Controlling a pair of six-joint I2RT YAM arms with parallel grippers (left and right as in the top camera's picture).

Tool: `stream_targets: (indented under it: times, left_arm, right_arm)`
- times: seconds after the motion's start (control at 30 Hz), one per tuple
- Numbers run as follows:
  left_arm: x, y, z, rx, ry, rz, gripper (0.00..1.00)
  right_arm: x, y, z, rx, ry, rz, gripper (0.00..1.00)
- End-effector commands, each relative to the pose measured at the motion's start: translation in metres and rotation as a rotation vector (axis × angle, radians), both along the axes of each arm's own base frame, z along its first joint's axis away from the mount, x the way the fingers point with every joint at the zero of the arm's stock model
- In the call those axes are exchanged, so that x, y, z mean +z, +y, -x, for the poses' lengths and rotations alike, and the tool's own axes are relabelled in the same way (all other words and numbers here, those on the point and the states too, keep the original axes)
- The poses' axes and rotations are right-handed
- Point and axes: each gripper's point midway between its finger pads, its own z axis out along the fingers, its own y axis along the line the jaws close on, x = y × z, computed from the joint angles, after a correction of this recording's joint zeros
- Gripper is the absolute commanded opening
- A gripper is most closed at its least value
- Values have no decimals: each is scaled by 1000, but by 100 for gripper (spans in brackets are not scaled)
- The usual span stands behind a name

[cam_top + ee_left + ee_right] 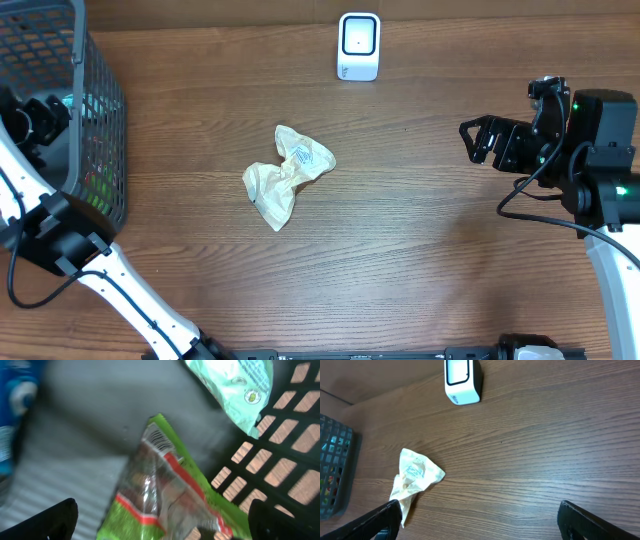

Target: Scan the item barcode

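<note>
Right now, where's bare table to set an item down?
Widest: bare table between the crumpled wrapper and the right claw, running to the front edge. Narrower strips lie between basket and wrapper, and between wrapper and scanner. Crowded: inside the basket, a green packet and others under the left claw.

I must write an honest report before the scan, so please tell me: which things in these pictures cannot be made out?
- Left wrist: the barcode on the green packet is blurred; its bars are unreadable.
- Left wrist: the blue item is blurred and cut by the left edge.
- Overhead: the basket mesh hides most of its contents.
- Overhead: print on the crumpled wrapper is too small to read.
</note>
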Motion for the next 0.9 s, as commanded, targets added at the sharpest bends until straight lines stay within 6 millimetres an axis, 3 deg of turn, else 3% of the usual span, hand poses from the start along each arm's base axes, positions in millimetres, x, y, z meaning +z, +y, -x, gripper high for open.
stream_targets:
  times: [0.0,0.37,0.6,0.8,0.87]
  left_arm:
    - [-18,-20,-16,-98,0,34,100]
    - [-64,-33,-15,-148,113,57,99]
    - [-90,-38,-9,-150,171,104,88]
    - [-101,-43,-5,-152,200,131,46]
    - [-98,-43,-5,-152,197,131,23]
  right_arm:
    - [10,0,-2,1,-27,-3,100]
    - [10,0,-2,1,-26,-2,100]
    - [10,0,-2,1,-26,-2,100]
    - [10,0,-2,1,-27,-2,100]
    - [10,0,-2,1,-27,-3,100]
